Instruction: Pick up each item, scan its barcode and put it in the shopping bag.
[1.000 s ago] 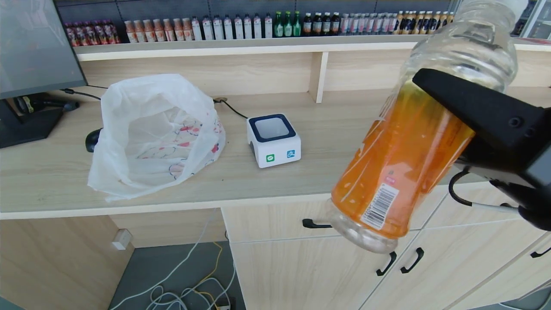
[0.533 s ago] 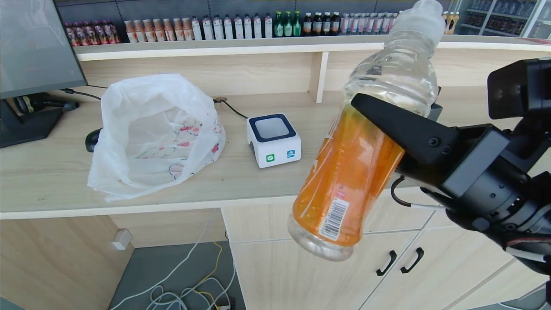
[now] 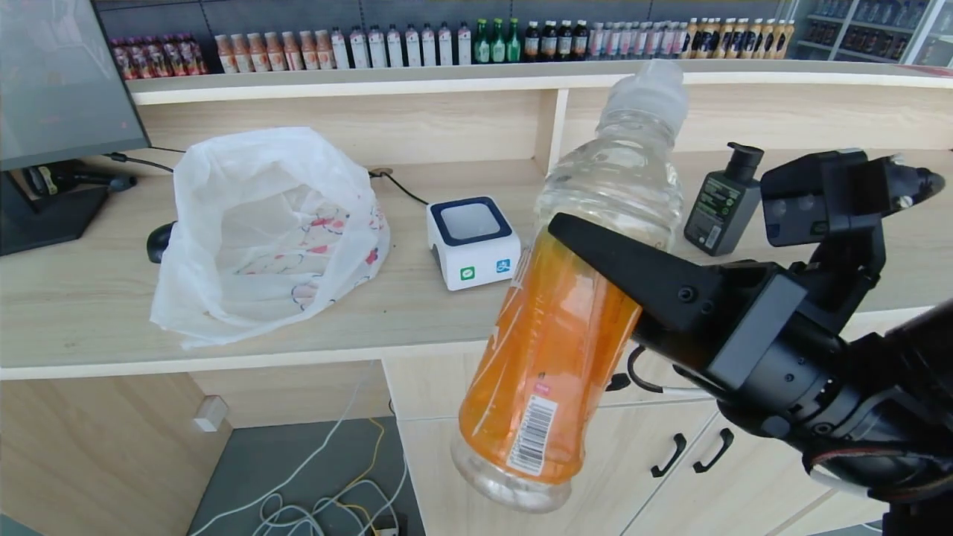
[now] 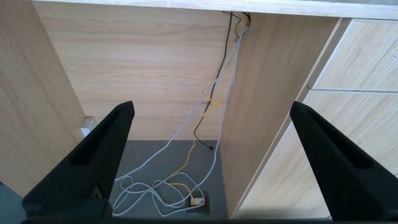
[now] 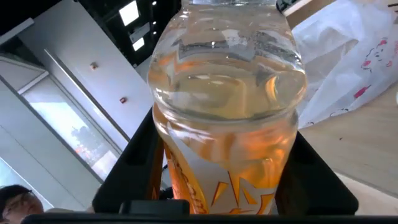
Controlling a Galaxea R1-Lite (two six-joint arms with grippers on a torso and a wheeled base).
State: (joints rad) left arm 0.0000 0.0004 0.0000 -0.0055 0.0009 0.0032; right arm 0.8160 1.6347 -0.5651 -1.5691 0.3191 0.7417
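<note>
Bottle (image 3: 566, 327) clamped between right jaws; left jaws wide.

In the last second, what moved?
The right tool, shut on the orange drink bottle, swung it left toward the scanner, uncovering a dark pump bottle on the counter. The shopping bag and scanner stayed put.

on the counter (image 3: 89, 298) the shopping bag (image 3: 268, 231) sits left of the barcode scanner (image 3: 473, 242), with a mouse (image 3: 158, 242) touching the bag's left side and a monitor (image 3: 59, 74) at the far left. a pump bottle (image 3: 724, 201) stands well right of the scanner. the drink bottle (image 3: 566, 320) hangs tilted, cap end up, before the counter's front edge, right of the scanner.
</note>
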